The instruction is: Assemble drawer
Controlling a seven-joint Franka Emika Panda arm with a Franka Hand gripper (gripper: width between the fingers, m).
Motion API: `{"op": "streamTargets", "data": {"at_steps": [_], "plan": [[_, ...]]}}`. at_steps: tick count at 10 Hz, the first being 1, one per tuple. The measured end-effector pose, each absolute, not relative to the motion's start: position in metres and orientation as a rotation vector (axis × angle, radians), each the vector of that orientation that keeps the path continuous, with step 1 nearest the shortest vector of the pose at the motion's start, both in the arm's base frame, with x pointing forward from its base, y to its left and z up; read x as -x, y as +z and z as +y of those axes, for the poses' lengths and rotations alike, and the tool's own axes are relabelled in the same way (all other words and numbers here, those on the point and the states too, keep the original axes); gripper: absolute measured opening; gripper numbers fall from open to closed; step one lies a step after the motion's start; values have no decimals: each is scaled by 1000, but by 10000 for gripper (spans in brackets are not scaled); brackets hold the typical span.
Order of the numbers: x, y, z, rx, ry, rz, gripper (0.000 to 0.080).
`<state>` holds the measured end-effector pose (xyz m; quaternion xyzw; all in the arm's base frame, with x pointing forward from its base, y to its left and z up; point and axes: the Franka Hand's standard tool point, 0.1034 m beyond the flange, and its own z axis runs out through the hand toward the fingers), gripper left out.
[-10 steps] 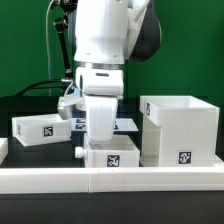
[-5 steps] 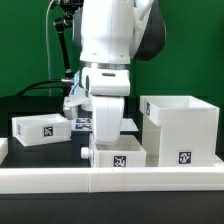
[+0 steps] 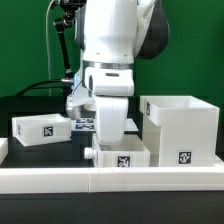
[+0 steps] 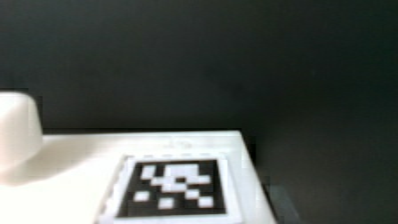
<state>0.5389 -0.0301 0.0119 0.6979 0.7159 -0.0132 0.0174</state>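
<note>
My gripper [image 3: 110, 140] reaches down into a small white knobbed tray [image 3: 120, 156] and grips its wall, with the fingertips hidden behind the wall. The tray sits on the black table just behind the front rail, its knob towards the exterior view's left, a short gap from the large boxy shell [image 3: 180, 130] at the right. A second small tray [image 3: 40, 128] lies at the left. The wrist view shows the held tray's white surface and its tag [image 4: 173, 187] close up; no fingers show there.
A long white border rail [image 3: 60, 180] runs along the front edge. The marker board [image 3: 84, 124] lies flat behind the arm. A rounded white shape [image 4: 15, 140] sits at the wrist view's edge; I cannot tell what it is.
My gripper and the small tray in it have shifted towards the exterior view's right, closer to the large shell. The other tray and the shell have not moved.
</note>
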Motion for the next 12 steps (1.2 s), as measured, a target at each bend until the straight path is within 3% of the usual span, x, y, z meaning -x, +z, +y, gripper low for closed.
{"op": "streamTargets", "data": {"at_steps": [4, 12], "plan": [[-537, 12, -53, -2176, -10, 2246, 41], [-544, 14, -35, -2191, 17, 2218, 41]]}}
